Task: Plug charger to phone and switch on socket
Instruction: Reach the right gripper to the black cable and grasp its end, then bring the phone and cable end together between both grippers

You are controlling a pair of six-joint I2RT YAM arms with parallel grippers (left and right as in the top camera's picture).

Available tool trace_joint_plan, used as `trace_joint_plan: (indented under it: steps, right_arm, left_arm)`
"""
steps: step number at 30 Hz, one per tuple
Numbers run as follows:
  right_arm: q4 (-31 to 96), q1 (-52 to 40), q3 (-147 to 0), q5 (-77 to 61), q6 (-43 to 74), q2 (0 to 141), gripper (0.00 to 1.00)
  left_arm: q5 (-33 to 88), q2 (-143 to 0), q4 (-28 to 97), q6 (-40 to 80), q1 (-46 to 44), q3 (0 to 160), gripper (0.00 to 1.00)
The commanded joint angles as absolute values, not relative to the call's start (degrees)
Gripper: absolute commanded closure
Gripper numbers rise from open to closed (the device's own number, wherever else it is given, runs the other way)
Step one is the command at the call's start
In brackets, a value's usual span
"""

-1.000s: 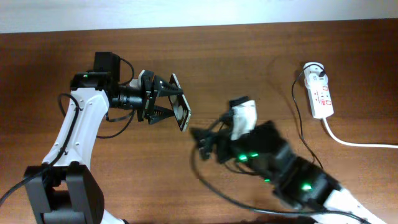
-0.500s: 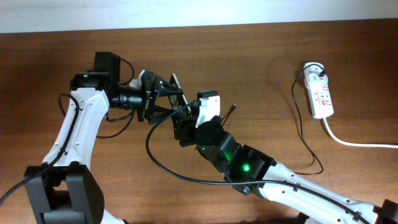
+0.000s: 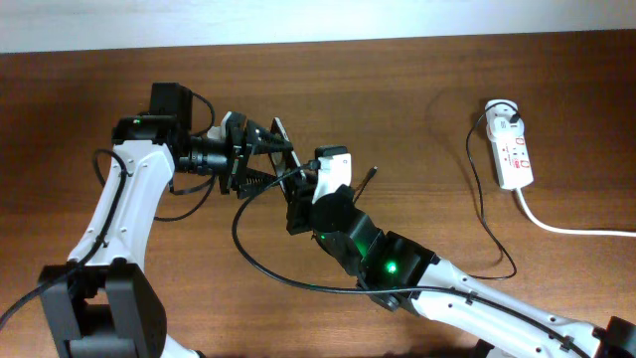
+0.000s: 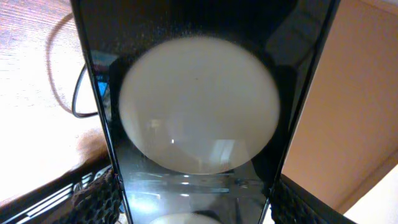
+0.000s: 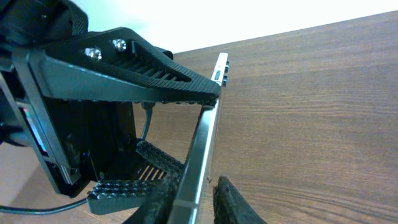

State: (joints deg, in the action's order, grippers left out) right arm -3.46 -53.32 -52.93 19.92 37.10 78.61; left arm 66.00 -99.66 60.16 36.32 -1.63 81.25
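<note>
While my left gripper (image 3: 279, 161) clamps the phone (image 4: 196, 106), the right gripper (image 5: 189, 200) sits at its edge, grip unclear; charger (image 3: 256, 261) plugged into the socket, which is untouched.

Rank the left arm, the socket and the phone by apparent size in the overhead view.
1. left arm, clearly largest.
2. socket.
3. phone, but it is held raised, shows edge-on and is partly hidden, so this rank is unsure.
</note>
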Motion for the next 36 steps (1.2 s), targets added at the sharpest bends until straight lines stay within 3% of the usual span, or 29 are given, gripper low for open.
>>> trace_joint_plan:
  steps: [1,9,10,13,19,24,28,31,33,36]
  right_arm:
    - [-3.5,-53.6,-53.4,19.7,36.7,79.1,0.8]
    - [-2.6,-53.6,-53.4,18.5,36.7,78.2,0.9]
    - [-2.3,-53.6,-53.4,18.7,36.7,77.8,0.91]
    - [-1.7,-53.6,-53.4,18.7,36.7,75.7,0.92]
    - [4.7,-49.3,-53.4,18.6,37.2,70.4,0.96]
    - [9.7,-43.9,-53.4,10.6,49.1,67.1,0.96]
    - [9.6,-38.0,-53.4,-3.2,55.2,67.1,0.96]
    - [9.6,-33.9,-53.4,-12.4,56.4,67.1,0.96]
    - [9.7,-31.3,-53.4,-18.8,56.7,67.1,0.96]
    - [9.7,-30.6,-53.4,-21.8,56.7,67.1,0.96]
  left_arm:
    - [68.1,-99.4,60.0,36.4,-1.3,81.4,0.34]
    - [68.2,-99.4,60.0,36.4,-1.3,81.4,0.26]
    - [68.3,-99.4,60.0,36.4,-1.3,81.4,0.23]
    - [71.3,-99.4,60.0,36.4,-1.3,81.4,0.01]
    - [70.4,-95.2,60.0,27.7,0.5,83.3,0.01]
    - [56.9,-74.9,70.5,8.0,7.7,83.4,0.01]
    - [37.1,-55.9,79.4,5.3,16.6,82.5,0.01]
    - [36.8,-42.3,78.6,8.2,22.2,74.7,0.01]
    - [38.2,-34.3,73.3,19.2,24.6,64.2,0.01]
    - [51.3,-32.3,56.2,34.0,24.7,47.4,0.01]
